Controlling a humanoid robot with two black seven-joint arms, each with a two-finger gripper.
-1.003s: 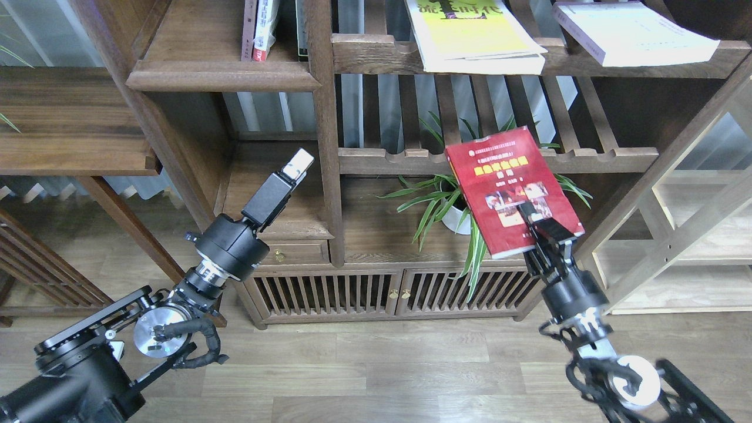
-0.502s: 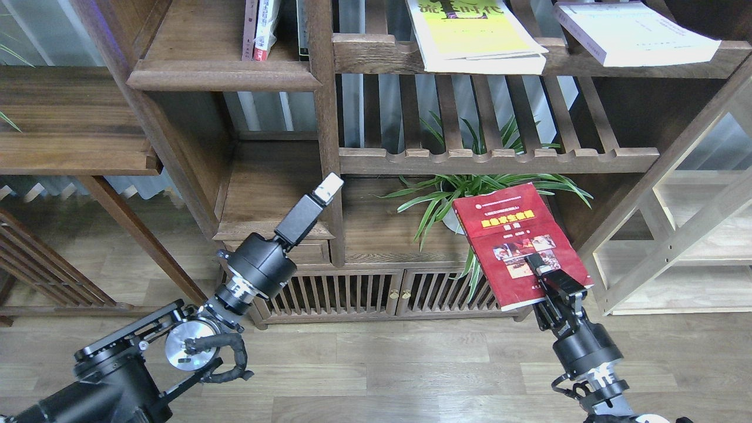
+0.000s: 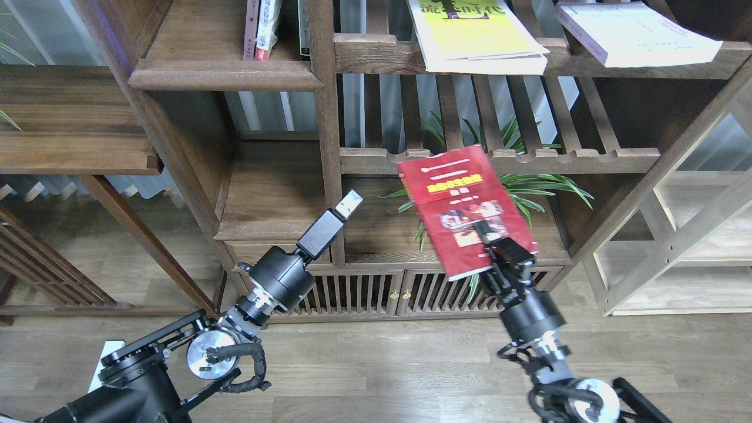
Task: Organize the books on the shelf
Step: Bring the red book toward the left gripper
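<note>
My right gripper is shut on the lower edge of the small red book, holding it tilted in the air in front of the lower slatted shelf. The large yellow-white book and the pale thick book lie flat on the upper slatted shelf, both overhanging its front. The solid shelf with the moulded edge is at the upper left and bears a few upright books. My left gripper points up-right beside the bookcase post and holds nothing; its fingers cannot be told apart.
A leafy green plant stands behind the red book. The vertical post divides the bookcase. Below is a low cabinet with slatted doors. A light wooden rack stands at the right, and a dark side shelf at the left.
My right gripper dipped with the red book, then carried it left and up, now in front of the plant. My left arm has moved steadily right and slightly down.
</note>
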